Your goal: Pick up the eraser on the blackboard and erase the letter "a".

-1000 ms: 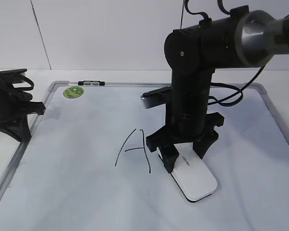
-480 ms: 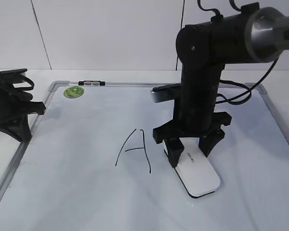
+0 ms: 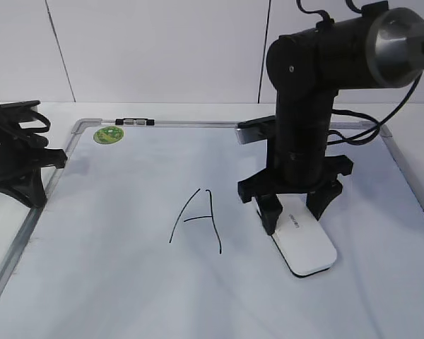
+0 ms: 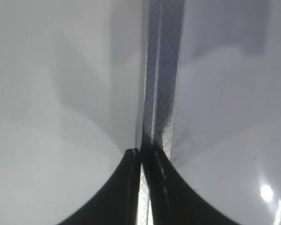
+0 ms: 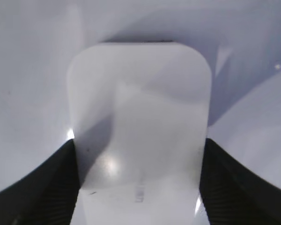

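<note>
The white eraser (image 3: 307, 251) lies flat on the blackboard (image 3: 113, 240), right of a tall capital "A" (image 3: 198, 219) in black marker. My right gripper (image 3: 293, 219) points straight down and is shut on the eraser's far end, one finger on each long side. In the right wrist view the eraser (image 5: 138, 108) fills the space between the fingers of this gripper (image 5: 138, 187). No small lowercase "a" shows in any view. My left gripper (image 3: 39, 180) is shut and empty, low over the board's left frame (image 4: 161, 70), as the left wrist view (image 4: 141, 152) shows.
A round green sticker (image 3: 108, 135) sits at the board's far left corner. A small silver and black clip (image 3: 134, 122) lies on the far frame. The silver frame runs round the board; its right edge (image 3: 410, 176) is close to the right arm's cable.
My right gripper has slid to the right along the board with the eraser in it, away from the capital "A". The left arm has not moved.
</note>
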Motion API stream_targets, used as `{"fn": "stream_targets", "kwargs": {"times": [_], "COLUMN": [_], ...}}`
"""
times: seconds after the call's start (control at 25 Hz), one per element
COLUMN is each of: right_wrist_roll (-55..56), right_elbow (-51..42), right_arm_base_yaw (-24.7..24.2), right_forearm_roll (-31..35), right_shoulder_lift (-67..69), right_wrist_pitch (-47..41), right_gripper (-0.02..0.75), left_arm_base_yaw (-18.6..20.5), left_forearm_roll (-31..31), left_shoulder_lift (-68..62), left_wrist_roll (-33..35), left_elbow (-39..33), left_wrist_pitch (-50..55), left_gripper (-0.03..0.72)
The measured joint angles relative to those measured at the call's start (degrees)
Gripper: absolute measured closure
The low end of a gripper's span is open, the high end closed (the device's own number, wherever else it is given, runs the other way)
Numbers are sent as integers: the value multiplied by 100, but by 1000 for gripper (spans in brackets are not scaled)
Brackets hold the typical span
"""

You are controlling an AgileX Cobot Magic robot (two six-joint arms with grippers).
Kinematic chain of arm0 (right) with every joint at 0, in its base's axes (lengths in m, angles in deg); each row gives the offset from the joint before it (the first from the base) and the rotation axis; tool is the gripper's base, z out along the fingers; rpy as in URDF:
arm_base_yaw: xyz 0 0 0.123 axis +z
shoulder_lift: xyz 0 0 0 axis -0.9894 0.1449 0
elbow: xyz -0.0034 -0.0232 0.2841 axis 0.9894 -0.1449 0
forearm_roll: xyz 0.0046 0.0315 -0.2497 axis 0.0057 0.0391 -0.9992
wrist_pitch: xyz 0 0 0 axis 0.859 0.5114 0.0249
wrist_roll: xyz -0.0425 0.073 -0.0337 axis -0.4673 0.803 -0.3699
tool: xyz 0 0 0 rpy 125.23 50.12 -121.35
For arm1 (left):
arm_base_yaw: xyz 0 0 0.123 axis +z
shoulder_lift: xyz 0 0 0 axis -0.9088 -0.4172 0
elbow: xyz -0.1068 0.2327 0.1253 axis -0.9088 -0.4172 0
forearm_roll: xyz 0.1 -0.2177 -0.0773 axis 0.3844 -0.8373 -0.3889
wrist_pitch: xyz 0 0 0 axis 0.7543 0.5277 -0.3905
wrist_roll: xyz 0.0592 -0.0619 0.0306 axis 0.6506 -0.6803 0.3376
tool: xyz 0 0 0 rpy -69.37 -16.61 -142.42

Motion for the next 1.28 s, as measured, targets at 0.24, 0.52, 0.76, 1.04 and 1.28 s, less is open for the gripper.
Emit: {"fn": "stream_targets", "kwargs": {"times": [0.24, 0.52, 0.76, 1.04, 1.28], "right_wrist_roll": [136, 217, 230, 229, 182], "right_elbow": [540, 907, 907, 882, 380], "right_arm_base_yaw": [-66, -222, -899, -1618, -1972], "right_forearm_roll": [-525, -599, -607, -607, -607], "right_shoulder_lift": [-57, -504, -752, -929, -929], "right_wrist_pitch": [-12, -44, -68, -91, -91], "right_gripper": [195, 195, 195, 195, 195], "left_arm_base_yaw": [0, 0, 0, 0, 0], "left_forearm_roll": [0, 0, 0, 0, 0], "left_shoulder_lift": [0, 0, 0, 0, 0], "left_wrist_roll": [0, 0, 0, 0, 0], "left_elbow": [0, 0, 0, 0, 0], "left_wrist_pitch": [0, 0, 0, 0, 0], "left_gripper": [653, 652, 652, 652, 652]}}
